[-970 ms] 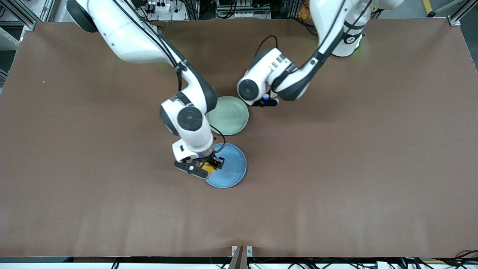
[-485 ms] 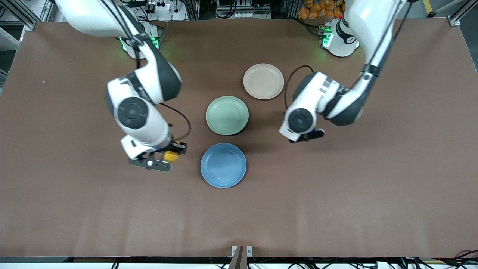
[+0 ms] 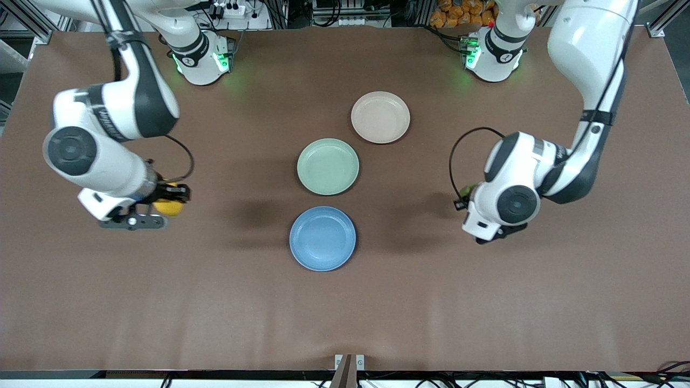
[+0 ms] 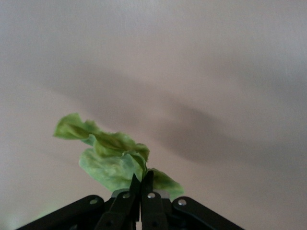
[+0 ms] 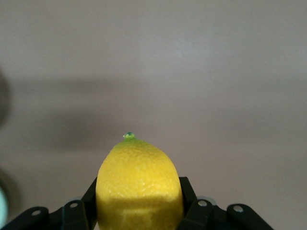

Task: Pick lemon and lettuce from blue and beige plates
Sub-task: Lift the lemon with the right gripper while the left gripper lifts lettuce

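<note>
Yellow lemon [image 5: 139, 184], clamped in the right gripper [image 3: 161, 205], has been carried off the blue plate [image 3: 322, 238] and now hangs over bare table toward the right arm's end. The left gripper [image 4: 140, 191], pinched tight on the lettuce [image 4: 108, 155], has swung from the beige plate [image 3: 380, 117] toward the left arm's end. Both plates sit empty (so does the green plate [image 3: 328, 166]), so picking looks done.

Green plate [image 3: 328, 166] mid-table, btwn other two plates; brown table [image 3: 485, 302].
</note>
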{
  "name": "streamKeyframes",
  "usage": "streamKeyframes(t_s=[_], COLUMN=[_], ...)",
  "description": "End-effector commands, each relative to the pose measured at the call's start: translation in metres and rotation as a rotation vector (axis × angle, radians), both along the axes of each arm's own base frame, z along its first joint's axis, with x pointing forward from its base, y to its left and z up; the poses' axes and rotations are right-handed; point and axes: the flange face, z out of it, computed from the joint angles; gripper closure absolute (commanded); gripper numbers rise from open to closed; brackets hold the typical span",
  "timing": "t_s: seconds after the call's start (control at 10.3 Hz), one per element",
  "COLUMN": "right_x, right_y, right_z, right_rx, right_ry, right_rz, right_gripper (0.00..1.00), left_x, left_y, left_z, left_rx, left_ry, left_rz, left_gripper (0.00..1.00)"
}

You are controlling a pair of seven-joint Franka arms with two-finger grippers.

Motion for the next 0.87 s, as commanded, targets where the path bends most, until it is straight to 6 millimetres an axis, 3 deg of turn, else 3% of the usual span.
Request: streamKeyframes(t_s=[0.0,0.1,0.19,0.29,0.58,0.78], right_x=[-0.013,-0.015,-0.021,-0.024,-0.030,-0.036], right_y=[-0.048,-0.071,-0.081,-0.086,-0.120,-0.135], right_z=[-0.008,-0.029,-0.056,-0.073,-0.111,-0.136], right_rx=[0.028,0.046,0.059,0.061,0.066,0.069], right_ry=[0.025,0.013,-0.011,-0.031,-0.042,-0.048], right_rz=[0.127,0.193,0.244,0.242,0.182,0.134], right_gripper=[0.84,0.84,0.85,0.85,0.87,0.87], left_x=[0.019,0.027,0.032,0.035,0.039,0.043], left_y=[0.020,0.036,0.044,0.043,0.052,0.065], left_z=[-0.017,-0.015,-0.017,-0.020,-0.012,0.009], left_rx=[-0.009,-0.023,-0.035,-0.050,-0.047,-0.044], left_ry=[-0.057,-0.080,-0.101,-0.126,-0.147,-0.184], left_rz=[-0.012,-0.005,0.004,-0.014,-0.007,0.012], left_gripper=[1.00,1.00,0.66,0.01,0.00,0.00])
